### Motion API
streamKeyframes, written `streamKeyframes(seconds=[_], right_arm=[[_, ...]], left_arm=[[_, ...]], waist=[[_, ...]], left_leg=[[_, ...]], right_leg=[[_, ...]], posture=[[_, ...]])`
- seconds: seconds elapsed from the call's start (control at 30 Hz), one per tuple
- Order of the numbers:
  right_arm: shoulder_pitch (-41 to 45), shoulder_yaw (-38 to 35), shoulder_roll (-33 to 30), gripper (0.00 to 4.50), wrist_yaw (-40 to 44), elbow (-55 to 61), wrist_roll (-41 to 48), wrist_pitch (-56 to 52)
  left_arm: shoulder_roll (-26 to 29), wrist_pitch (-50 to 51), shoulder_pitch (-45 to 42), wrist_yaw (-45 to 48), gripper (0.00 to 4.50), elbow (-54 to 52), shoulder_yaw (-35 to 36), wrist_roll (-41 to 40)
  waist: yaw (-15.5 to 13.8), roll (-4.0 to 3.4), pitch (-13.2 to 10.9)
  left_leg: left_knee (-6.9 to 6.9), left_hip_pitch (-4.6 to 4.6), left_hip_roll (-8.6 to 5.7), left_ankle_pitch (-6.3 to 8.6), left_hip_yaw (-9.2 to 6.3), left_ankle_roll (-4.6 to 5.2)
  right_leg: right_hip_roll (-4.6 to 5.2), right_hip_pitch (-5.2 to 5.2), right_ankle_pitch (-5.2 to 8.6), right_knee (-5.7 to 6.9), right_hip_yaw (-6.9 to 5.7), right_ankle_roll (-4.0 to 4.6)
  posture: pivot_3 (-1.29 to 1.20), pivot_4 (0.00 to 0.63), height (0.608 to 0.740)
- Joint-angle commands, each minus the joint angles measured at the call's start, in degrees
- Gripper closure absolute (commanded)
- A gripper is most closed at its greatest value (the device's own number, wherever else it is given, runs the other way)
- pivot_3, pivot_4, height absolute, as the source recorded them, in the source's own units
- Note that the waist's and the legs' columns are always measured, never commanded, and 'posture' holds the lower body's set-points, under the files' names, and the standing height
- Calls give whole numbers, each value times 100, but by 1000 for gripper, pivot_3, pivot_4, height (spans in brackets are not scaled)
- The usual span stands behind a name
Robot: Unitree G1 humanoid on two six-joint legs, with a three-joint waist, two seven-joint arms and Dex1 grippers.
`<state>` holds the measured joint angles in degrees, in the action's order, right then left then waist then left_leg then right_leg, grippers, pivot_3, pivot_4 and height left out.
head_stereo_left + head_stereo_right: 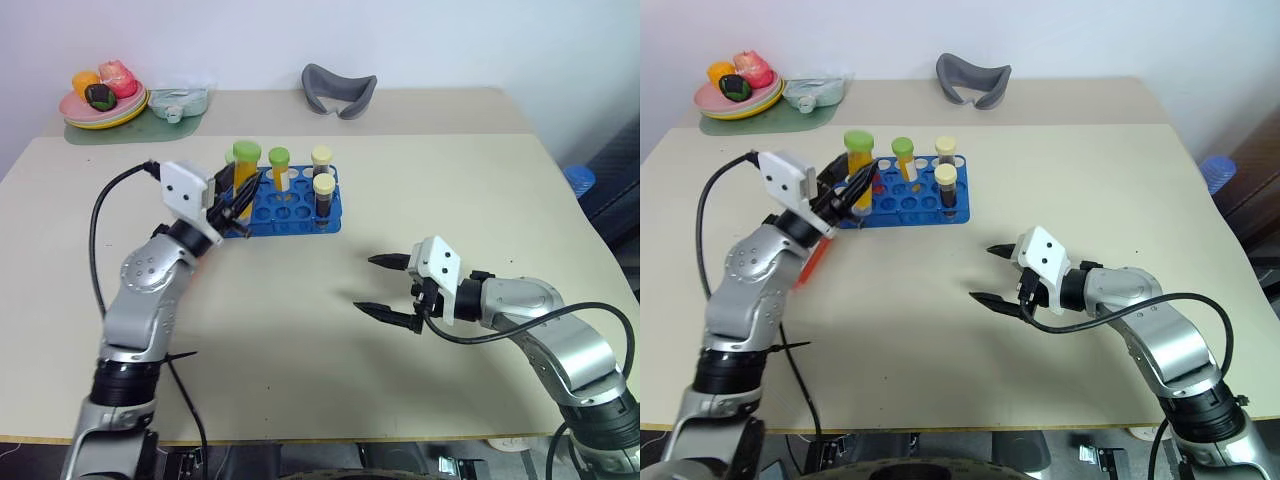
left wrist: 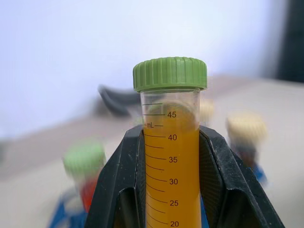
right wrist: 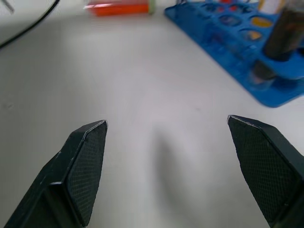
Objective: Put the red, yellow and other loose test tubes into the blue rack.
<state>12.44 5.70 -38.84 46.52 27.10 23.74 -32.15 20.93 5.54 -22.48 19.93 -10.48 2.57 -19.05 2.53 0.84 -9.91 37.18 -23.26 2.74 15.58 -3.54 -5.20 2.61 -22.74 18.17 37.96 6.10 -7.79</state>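
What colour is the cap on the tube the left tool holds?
Green cap, clearest in the left wrist view.

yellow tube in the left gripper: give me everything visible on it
The yellow tube is clear plastic with a ribbed green screw cap and printed mL graduations. Orange-yellow liquid fills it past the 40 mark, just below the mL line. It stands upright, clamped between the two black fingers of the left gripper, cap and top clear above them. It is held at the left end of the blue rack; its lower part is hidden, so I cannot tell whether it is seated in a hole.
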Motion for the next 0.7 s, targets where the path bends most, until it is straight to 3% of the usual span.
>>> streamKeyframes(seconds=[0.03, 0.27, 0.7], right_arm=[[182, -165, 199, 348, -196, -37, 55, 23], [344, -150, 386, 348, -337, -226, 15, 37], [238, -363, 540, 348, -467, -100, 282, -130]], left_arm=[[-411, -727, -149, -184, 3621, 345, -25, 337], [-949, -1544, -282, 74, 3621, 1200, -320, 716], [-1535, -3255, -945, -461, 3621, 3101, -146, 1238]], waist=[[1, -1, 1], [-9, -1, 1], [-6, -1, 1]], left_leg=[[0, 0, 0, 0, 0, 0], [1, -1, -1, 0, 0, -1], [1, 0, -1, 0, 0, 0]], right_leg=[[0, 0, 0, 0, 0, 0], [1, -1, 0, 0, 0, 0], [0, 0, 0, 0, 0, 0]], posture=[[0, 150, 740], [0, 150, 740], [0, 150, 740]])
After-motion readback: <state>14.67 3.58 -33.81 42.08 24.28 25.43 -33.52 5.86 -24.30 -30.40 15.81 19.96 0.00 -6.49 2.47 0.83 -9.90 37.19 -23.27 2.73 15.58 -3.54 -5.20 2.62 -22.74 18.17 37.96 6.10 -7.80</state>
